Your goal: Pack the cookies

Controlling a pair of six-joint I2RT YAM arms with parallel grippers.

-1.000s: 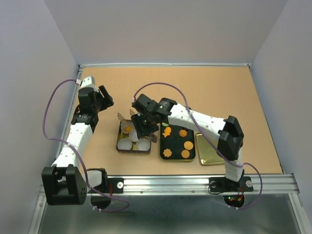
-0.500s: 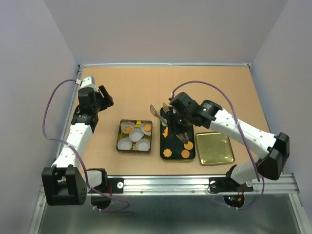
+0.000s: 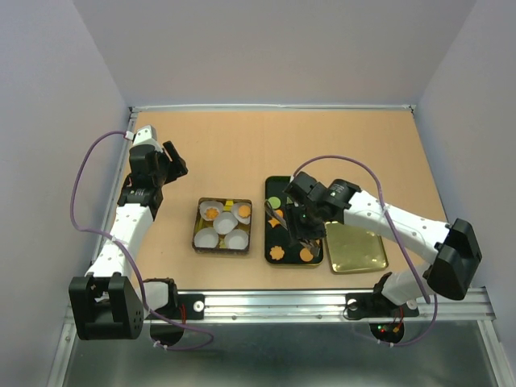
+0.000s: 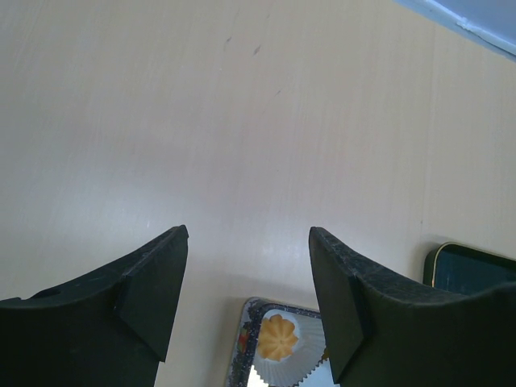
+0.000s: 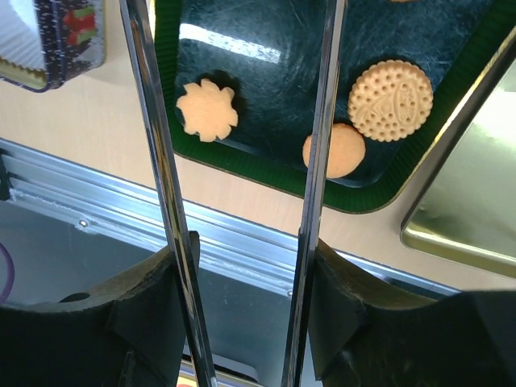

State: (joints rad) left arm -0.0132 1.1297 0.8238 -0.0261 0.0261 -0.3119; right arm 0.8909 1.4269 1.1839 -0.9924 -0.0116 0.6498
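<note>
The right fingers hold metal tongs, whose long thin blades stand wide apart and empty above the near end of the dark green rectangular tray. Between them a flower-shaped orange-brown cookie lies flat in the tray's near left corner. A plain round orange-brown cookie sits partly under the right blade, close to the near rim, with a dotted round biscuit just beyond it. A green round cookie and a star-shaped one lie farther up the tray.

To the left on the tabletop, the dark patterned tin of white pleated paper cups already has cookies in its two far cups. The left fingers hang parted and empty, well off to the far left.

The cookies are thin and lie flat, so blades closing from this spread may skate over the flower cookie's scalloped edge or flip it instead of pinching it. If the right blade descends as it stands, it could land on the plain round cookie, cracking it or jamming it against the rim. A shove on the rim might also slide the tray. A weak pinch would likely drop the cookie on the way to the tin.
</note>
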